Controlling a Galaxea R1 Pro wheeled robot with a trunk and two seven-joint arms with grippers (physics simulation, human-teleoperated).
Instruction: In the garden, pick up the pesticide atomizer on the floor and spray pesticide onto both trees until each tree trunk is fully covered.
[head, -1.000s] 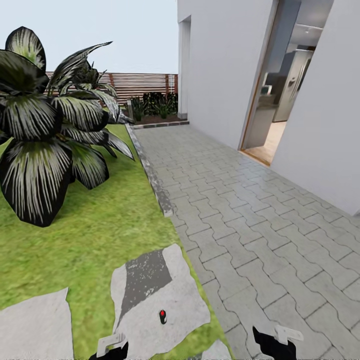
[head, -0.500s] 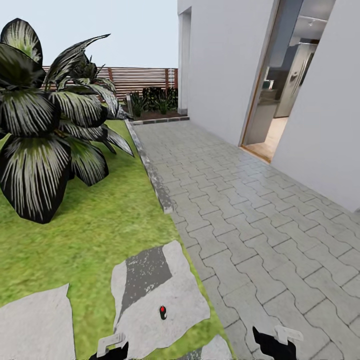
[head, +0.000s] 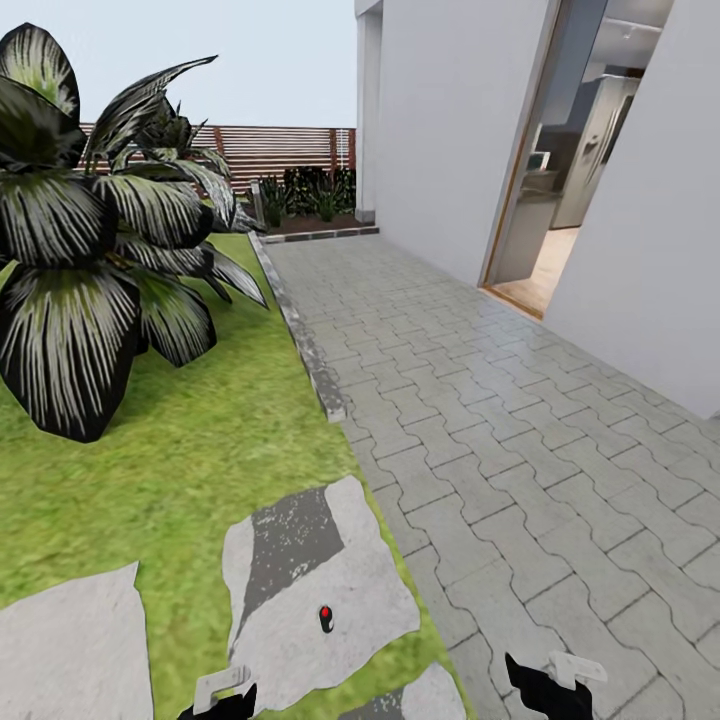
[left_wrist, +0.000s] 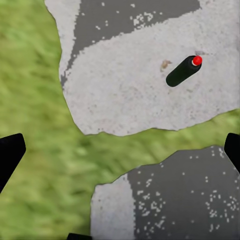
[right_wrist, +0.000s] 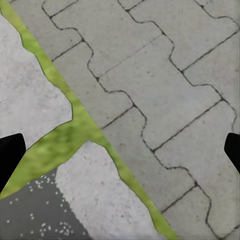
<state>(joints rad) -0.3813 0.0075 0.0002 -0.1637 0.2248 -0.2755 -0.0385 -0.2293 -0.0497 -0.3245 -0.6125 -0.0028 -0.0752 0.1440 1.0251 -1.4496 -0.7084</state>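
Atomizer (head: 325, 618) stands upright on a pale stepping stone (head: 360, 610) in the lawn (head: 200, 450), just ahead of the robot, between the two arms — nearer the left one. In the left wrist view it's a dark slim bottle (left_wrist: 183, 70) with a red tip; label too small to make out.

Left claw (left_wrist: 120, 150) hangs over the grass strip between two stones, fingers wide apart, nothing held. It's short of the bottle, probably because the base isn't lined up for the pick yet. Right claw (right_wrist: 120, 150) likewise spread and empty, over the edge where paving (head: 520, 430) meets grass.

Around: big dark-leaved plant (head: 90, 250) on the left, curb (head: 312, 360) dividing lawn from paving, white house wall (head: 450, 130) with an open doorway (head: 560, 190) on the right, slat fence (head: 270, 155) at the back. Nothing blocks the reach down to the bottle.
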